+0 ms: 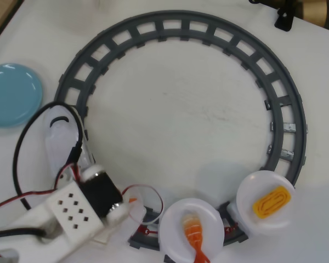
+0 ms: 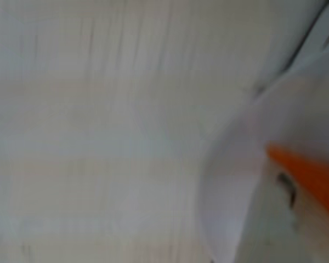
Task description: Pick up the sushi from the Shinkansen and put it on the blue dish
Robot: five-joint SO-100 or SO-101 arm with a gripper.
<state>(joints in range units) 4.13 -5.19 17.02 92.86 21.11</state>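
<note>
The arm is seen over the track — its fingers' state cannot be told. The blue dish lies apart, upper left.

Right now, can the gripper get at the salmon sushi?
Probably yes: the gripper sits right at the sushi, only an orange sliver showing; nothing visibly between them.

Overhead view: the blue dish lies left, outside the track (two plates ride its lower-right curve).
</note>
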